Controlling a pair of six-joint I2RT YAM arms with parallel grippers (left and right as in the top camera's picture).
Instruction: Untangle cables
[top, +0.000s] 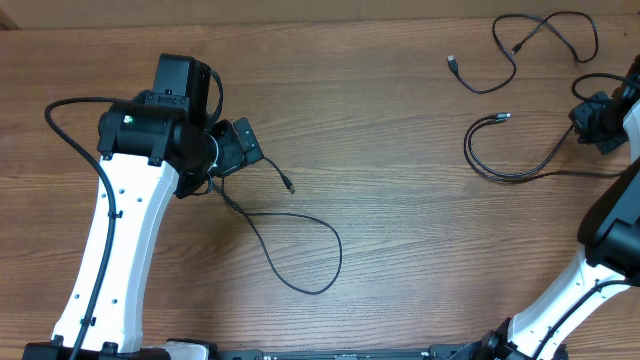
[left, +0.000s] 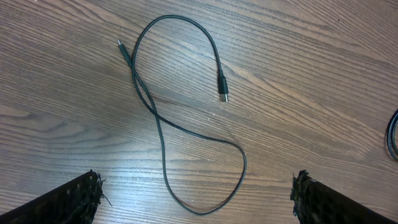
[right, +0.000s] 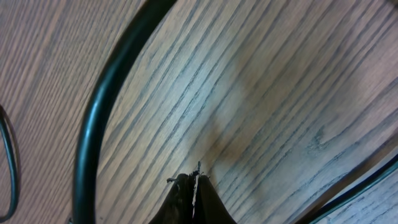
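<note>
Your left pincer (left: 198, 186) is hanging wide open above the bench (top: 400, 260), holding nothing. The looped cable (left: 163, 155) is lying flat just ahead of it, apart from both fingers. That cable is folding into a figure-eight. Its long axis is running straight away from the pincer in the left wrist view, and slanting from the wrist toward the near right in the overhead view. The nearer loop is sitting roughly midway between the open fingers, the strands are crossing partway up, and the two plugs (left: 222, 93) are resting at the far end, one on each side of the far loop. Your left arm (top: 115, 240) is by far the nearer to it; it is rising from the near edge of the bench and leaning away from you, with the wrist bending right and the camera looking down. By my reading the coming move is hinging on that crossing, so you are best aiming for a single strand clear of it. Your right pincer (right: 193, 190) is sitting shut low over the bench at the far right, with nothing showing between its fingers. The curved cable (top: 512, 179) is passing right by it, though I cannot tell whether they are touching. The top cable (top: 483, 91) is lying separate beyond.
</note>
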